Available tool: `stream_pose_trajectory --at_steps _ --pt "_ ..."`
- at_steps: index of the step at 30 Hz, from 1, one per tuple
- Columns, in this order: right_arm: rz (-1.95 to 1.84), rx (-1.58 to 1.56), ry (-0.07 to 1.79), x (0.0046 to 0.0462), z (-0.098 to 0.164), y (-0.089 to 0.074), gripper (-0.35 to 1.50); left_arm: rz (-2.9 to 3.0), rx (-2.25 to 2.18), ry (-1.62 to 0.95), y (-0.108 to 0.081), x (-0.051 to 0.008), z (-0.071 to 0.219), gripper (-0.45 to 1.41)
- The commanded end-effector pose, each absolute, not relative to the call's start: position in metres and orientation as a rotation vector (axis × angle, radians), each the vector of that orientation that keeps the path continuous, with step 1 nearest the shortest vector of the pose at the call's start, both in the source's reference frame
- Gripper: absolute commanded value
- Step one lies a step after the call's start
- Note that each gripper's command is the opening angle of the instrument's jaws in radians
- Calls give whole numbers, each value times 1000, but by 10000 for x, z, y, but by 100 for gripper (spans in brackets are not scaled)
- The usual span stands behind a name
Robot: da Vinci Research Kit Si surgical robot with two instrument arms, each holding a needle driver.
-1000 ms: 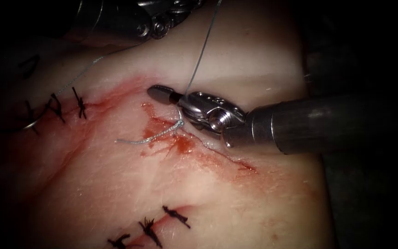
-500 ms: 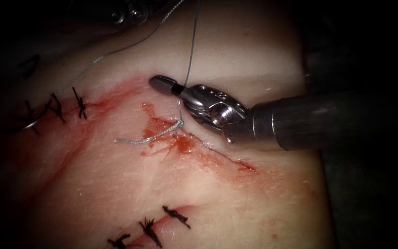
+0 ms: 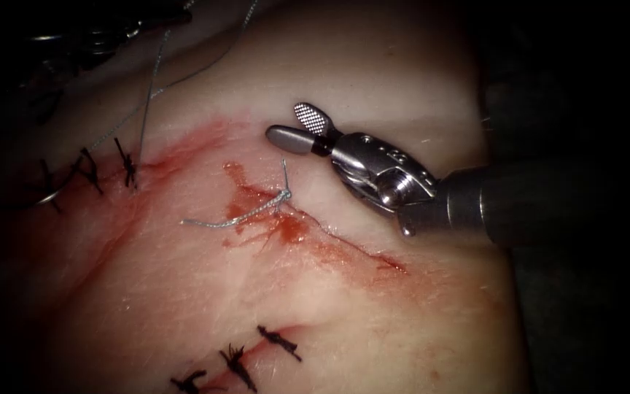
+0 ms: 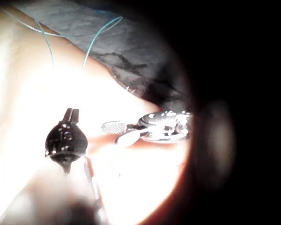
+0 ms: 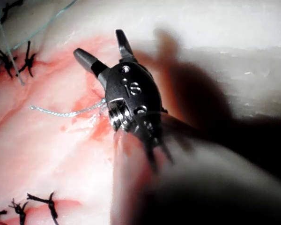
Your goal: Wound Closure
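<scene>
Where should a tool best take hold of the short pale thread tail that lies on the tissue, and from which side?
Probably near the free end of the thread tail, left of the knot. It lies flat and loose across the tissue, so coming from above with jaws across the strand seems best.

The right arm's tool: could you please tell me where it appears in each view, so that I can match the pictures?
Endoscope view: right tool, jaws open and empty, up and right of the knot.
Left wrist view: right tool beside the left tool.
Right wrist view: right tool spread over the knot.
Shared landmark: the knot's thread tail, endoscope and right wrist views.
</scene>
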State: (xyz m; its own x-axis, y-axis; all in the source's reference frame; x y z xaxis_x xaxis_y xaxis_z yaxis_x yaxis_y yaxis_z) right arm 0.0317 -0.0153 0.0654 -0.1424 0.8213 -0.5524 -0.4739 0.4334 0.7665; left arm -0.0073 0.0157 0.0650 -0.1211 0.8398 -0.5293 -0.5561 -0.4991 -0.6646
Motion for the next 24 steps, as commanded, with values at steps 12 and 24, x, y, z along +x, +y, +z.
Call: stream_pose_trajectory --at_steps 12,24 --pt "1163 364 1269 337 619 -161 143 1951 -993 -652 134 -85 657 32" --pt "1166 371 1268 333 610 -161 148 2805 -1052 -318 182 -86 620 118"
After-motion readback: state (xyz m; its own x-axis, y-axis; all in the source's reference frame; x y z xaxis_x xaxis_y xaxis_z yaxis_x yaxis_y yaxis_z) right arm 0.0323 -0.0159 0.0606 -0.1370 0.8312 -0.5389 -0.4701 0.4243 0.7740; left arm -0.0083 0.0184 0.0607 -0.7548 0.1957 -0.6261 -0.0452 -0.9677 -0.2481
